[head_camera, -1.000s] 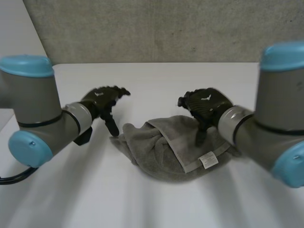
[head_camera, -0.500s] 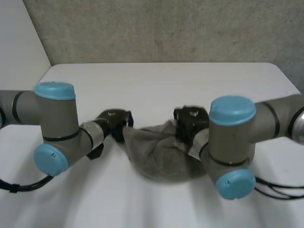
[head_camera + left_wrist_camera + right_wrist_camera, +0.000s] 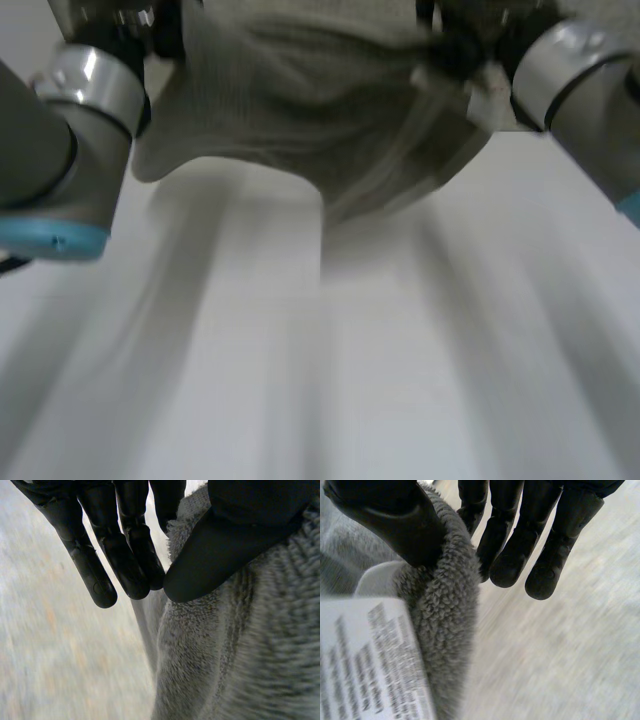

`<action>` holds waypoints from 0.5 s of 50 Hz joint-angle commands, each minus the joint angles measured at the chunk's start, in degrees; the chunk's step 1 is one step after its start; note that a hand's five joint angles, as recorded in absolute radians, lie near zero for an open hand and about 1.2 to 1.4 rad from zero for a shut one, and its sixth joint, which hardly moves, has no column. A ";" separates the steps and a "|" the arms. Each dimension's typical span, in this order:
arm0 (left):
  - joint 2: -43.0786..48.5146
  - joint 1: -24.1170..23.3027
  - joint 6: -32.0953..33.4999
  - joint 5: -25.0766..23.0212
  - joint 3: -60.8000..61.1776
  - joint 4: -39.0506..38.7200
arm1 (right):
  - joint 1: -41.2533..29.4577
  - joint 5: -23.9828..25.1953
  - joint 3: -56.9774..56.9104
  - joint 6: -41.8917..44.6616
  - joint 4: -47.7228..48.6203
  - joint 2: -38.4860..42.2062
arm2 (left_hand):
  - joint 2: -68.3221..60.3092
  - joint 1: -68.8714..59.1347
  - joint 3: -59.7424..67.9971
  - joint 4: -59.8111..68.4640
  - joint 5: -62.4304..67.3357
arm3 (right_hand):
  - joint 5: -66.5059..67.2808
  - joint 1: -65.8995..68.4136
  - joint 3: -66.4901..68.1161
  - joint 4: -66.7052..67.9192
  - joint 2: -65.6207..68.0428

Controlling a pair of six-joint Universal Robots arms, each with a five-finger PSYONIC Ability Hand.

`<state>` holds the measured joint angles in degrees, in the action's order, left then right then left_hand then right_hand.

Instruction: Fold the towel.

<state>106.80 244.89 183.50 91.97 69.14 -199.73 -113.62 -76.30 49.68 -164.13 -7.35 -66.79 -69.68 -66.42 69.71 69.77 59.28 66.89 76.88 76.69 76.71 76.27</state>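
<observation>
The grey towel [image 3: 330,90] hangs in the air, stretched between both hands well above the white table [image 3: 350,380]. My left hand [image 3: 150,25] holds one upper edge of it. In the left wrist view its thumb [image 3: 225,545] presses the fluffy towel [image 3: 235,655] against the fingers [image 3: 125,550]. My right hand [image 3: 470,40] holds the opposite upper edge. In the right wrist view its thumb [image 3: 385,520] pinches the towel's hem [image 3: 445,615] against the fingers [image 3: 520,540], just above a white care label [image 3: 370,655].
Both forearms [image 3: 70,120] [image 3: 580,70] reach up at the sides of the towel. The wide white tabletop lies under the hanging cloth.
Both hands came down onto the crumpled towel, closed on its two sides and lifted it high off the table, where it now hangs between them.
</observation>
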 commanded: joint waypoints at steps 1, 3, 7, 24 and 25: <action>-0.10 0.76 0.19 -0.65 15.49 0.13 | 1.56 4.76 7.45 12.25 -8.38 2.71 | -10.32 -13.58 10.29 10.23 10.72 | 3.11 3.12 3.31 3.29 3.73; 0.25 1.37 0.28 -0.65 22.14 -0.14 | 1.65 6.86 12.35 17.94 -9.17 4.03 | -10.32 -13.58 10.29 10.23 10.72 | 3.11 3.12 3.31 3.29 3.73; 0.87 1.38 0.28 -0.74 27.71 -0.40 | 2.09 7.48 17.29 22.80 -9.08 5.00 | -10.32 -13.58 10.29 10.23 10.72 | 3.11 3.12 3.31 3.29 3.73; -1.41 0.67 0.28 -5.22 37.55 -0.22 | 5.07 7.30 35.73 24.64 -6.45 0.97 | -10.32 -13.58 10.29 10.23 10.72 | 3.11 3.12 3.31 3.29 3.73; -2.12 1.11 0.28 -5.31 37.73 -0.31 | 5.95 7.39 37.32 24.91 -6.27 -0.18 | -6.01 -9.27 5.98 5.92 6.41 | 3.11 3.12 3.31 3.29 3.73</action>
<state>107.01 245.68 183.78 87.39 106.44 -200.01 -110.03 -69.18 81.95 -139.88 -14.63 -62.84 -69.73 -66.42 69.73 69.78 59.43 67.38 77.16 76.91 76.72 76.58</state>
